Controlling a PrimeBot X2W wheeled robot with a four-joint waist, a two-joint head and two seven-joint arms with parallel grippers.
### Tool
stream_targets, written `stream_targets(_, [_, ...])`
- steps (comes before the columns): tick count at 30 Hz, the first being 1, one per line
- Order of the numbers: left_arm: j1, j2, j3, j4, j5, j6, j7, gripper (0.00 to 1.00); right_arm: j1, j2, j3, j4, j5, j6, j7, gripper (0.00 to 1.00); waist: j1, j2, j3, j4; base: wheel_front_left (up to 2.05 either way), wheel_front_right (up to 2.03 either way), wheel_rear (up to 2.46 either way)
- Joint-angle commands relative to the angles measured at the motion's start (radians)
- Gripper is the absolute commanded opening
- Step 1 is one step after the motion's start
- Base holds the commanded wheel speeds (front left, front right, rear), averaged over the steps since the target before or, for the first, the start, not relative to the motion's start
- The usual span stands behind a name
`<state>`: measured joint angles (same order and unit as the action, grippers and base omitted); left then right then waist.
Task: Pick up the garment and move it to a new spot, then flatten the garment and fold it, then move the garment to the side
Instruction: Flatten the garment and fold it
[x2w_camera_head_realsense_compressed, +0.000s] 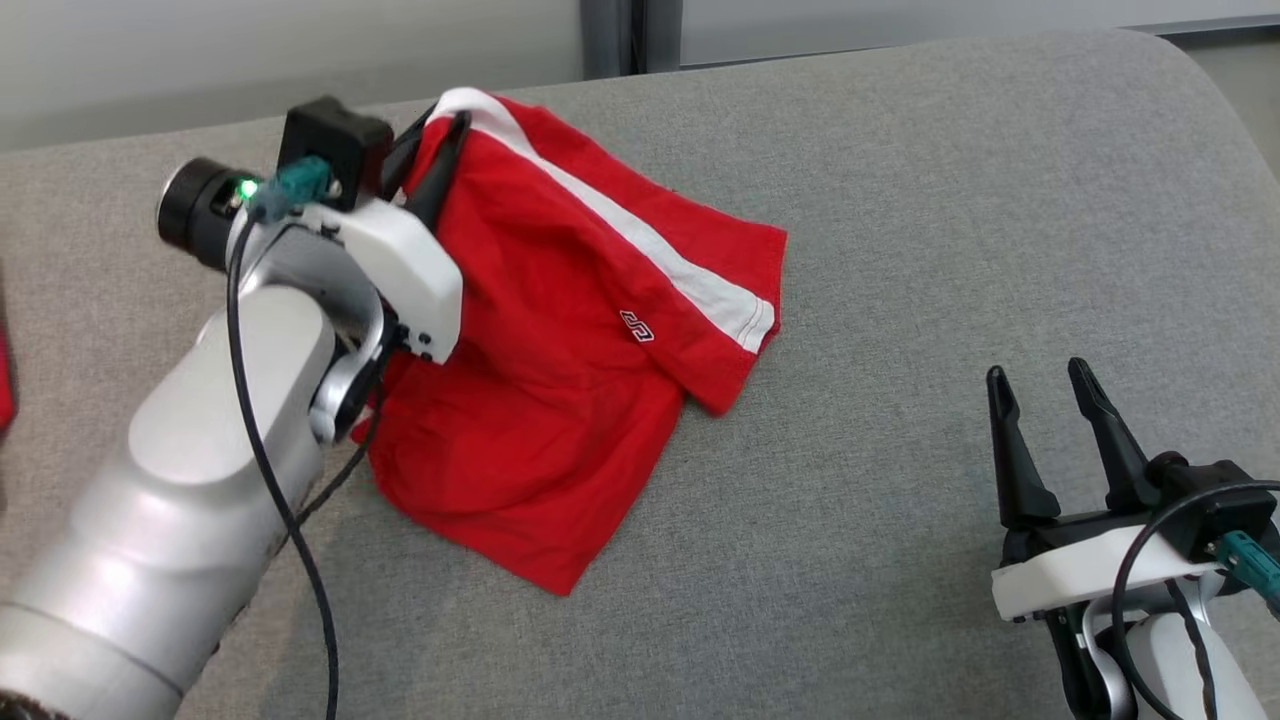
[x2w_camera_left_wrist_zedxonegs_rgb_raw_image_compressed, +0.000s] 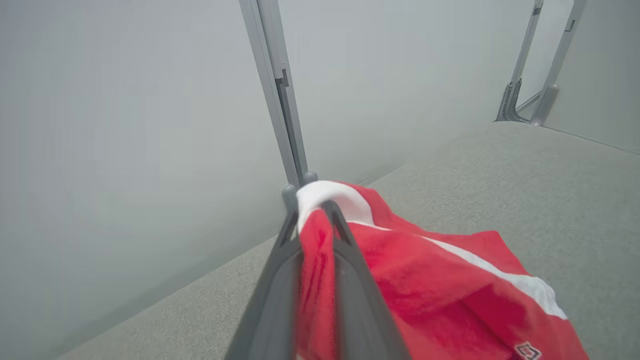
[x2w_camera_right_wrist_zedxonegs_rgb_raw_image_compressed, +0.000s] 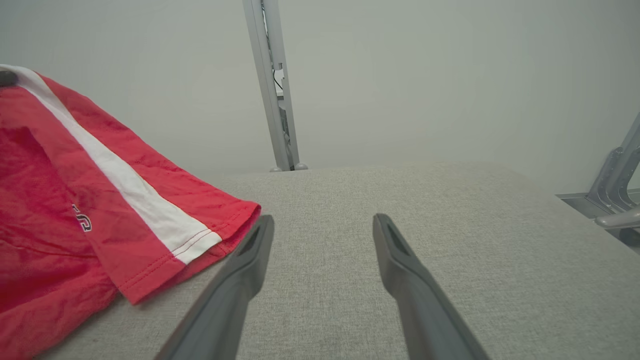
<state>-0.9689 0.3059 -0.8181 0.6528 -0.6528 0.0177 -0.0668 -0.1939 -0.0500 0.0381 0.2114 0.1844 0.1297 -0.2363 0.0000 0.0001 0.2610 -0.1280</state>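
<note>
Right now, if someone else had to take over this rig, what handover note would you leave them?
Left gripper: shut on the garment, pinching its white-striped edge at the far end.
Right gripper: open, holding nothing, off to the right and apart from the cloth.
Garment: crumpled, mostly lying on the grey padded surface.
Done: grasp made.
Left to do: carry it to a new spot, flatten, fold, move it aside.
</note>
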Motion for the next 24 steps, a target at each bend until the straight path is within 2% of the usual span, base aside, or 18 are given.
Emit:
stream_targets(1, [0.062,0.021,-0.004,-0.024,0.019,0.034,-0.032,0.0,0.014,-0.003,-0.007,-0.006,-0.005,0.002,0.003,1.0,0.0,-0.0001,-0.009,0.007,0.0,0.0,0.0])
stream_targets(5, [0.216,0.054,-0.017,-0.139,0.037,0.124,-0.098,0.0,0.036,-0.004,-0.024,-0.025,-0.007,0.002,0.011,1.0,0.0,-0.0001,-0.024,0.027,0.0,0.0,0.0])
stream_targets(10, [0.404,0.087,-0.049,-0.281,0.055,0.222,-0.125,0.0,0.051,-0.004,-0.028,-0.045,-0.012,0.002,0.03,1.0,0.0,-0.0001,-0.037,0.048,0.0,0.0,0.0])
stream_targets(16, [0.53,0.098,-0.065,-0.389,0.056,0.294,-0.14,0.0,0.058,-0.004,-0.026,-0.063,-0.019,0.002,0.049,1.0,0.0,-0.0001,-0.051,0.065,0.0,0.0,0.0])
stream_targets(20, [0.579,0.091,-0.059,-0.414,0.038,0.317,-0.147,0.0,0.064,-0.006,-0.024,-0.068,-0.018,0.002,0.055,1.0,0.0,-0.0001,-0.065,0.067,0.0,0.0,0.0])
stream_targets(22, [0.606,0.085,-0.049,-0.43,0.028,0.331,-0.161,1.0,0.071,-0.007,-0.024,-0.07,-0.018,0.002,0.06,1.0,0.0,-0.0001,-0.077,0.068,0.0,0.0,0.0])
stream_targets(24, [0.633,0.08,-0.034,-0.443,0.029,0.347,-0.176,1.0,0.081,-0.008,-0.024,-0.073,-0.018,0.002,0.062,1.0,0.0,-0.0001,-0.093,0.069,0.0,0.0,0.0])
